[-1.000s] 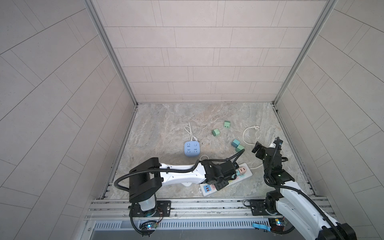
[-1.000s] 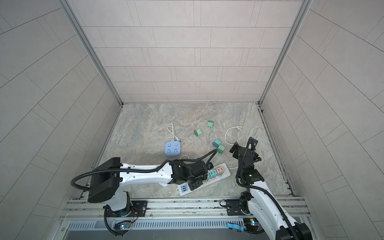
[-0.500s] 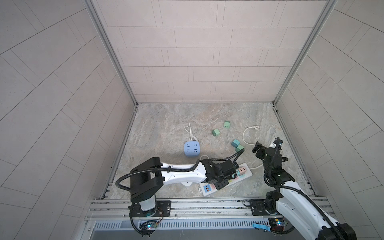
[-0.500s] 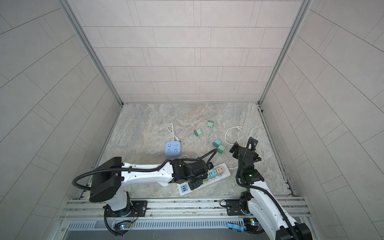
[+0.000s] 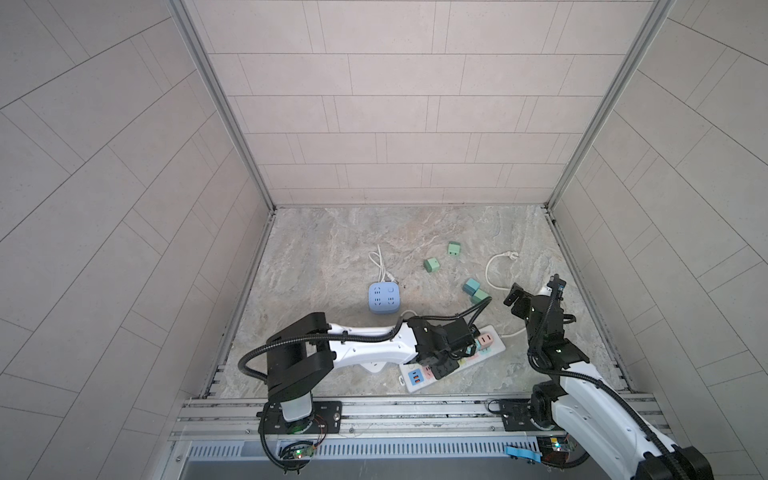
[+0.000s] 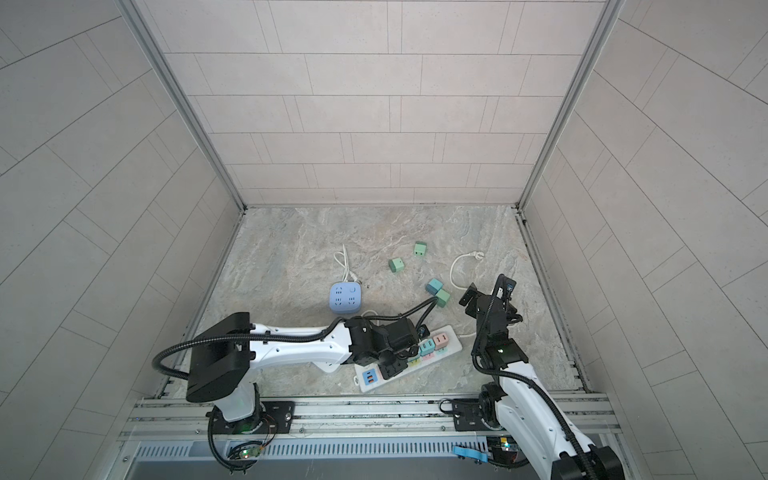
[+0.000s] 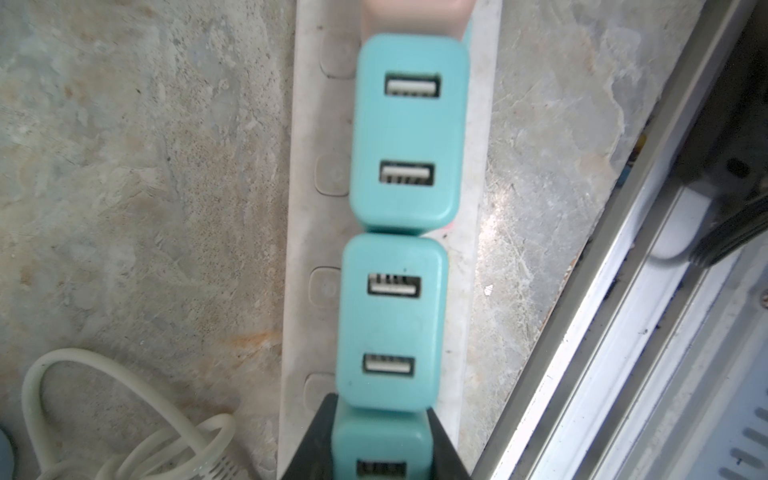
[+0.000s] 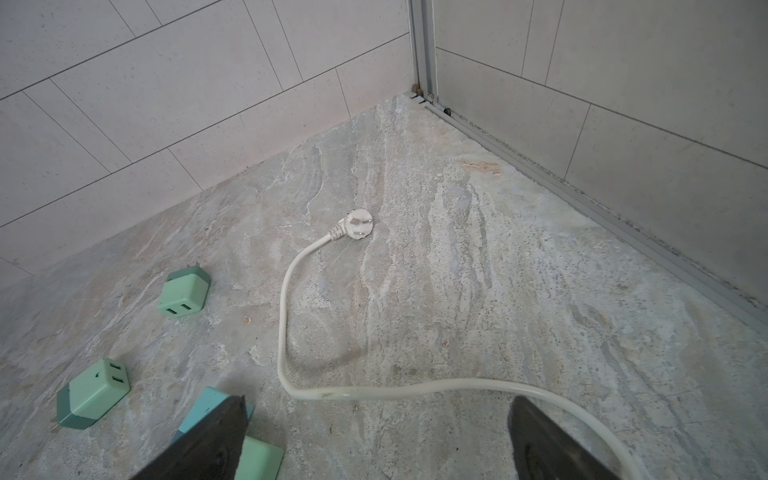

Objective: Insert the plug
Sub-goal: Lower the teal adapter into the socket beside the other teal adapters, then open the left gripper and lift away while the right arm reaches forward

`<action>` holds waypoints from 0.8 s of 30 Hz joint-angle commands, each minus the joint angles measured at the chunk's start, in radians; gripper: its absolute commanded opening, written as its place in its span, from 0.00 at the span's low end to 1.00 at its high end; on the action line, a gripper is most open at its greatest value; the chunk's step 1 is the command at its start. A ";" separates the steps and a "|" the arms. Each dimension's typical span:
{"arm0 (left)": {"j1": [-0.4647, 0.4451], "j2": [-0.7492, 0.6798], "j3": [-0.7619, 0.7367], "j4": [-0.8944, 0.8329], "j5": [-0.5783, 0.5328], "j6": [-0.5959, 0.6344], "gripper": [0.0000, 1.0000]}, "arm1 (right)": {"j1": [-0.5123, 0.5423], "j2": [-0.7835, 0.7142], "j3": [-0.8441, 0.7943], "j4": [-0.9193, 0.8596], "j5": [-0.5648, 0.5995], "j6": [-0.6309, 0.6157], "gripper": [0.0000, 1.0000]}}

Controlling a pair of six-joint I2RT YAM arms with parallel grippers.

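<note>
The table (image 5: pixel 415 249) carries the white power strip (image 7: pixel 301 232), near centre. My right pincer (image 8: pixel 378 401) hangs released at the right. My left pincer (image 7: pixel 380 419) is clenched on the teal plug (image 7: pixel 382 446), at the strip, touching the seated teal adapters (image 7: pixel 409 133). I should press straight down, keeping it square and off its neighbour.

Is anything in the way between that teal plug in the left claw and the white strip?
Nothing visible. The left gripper holds the teal plug right over the power strip, close beside a seated neighbouring plug; its underside is hidden.
</note>
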 commanded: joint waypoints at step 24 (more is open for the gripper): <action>0.008 -0.168 -0.047 0.050 -0.096 0.027 0.71 | -0.003 -0.006 -0.001 -0.011 0.018 0.017 1.00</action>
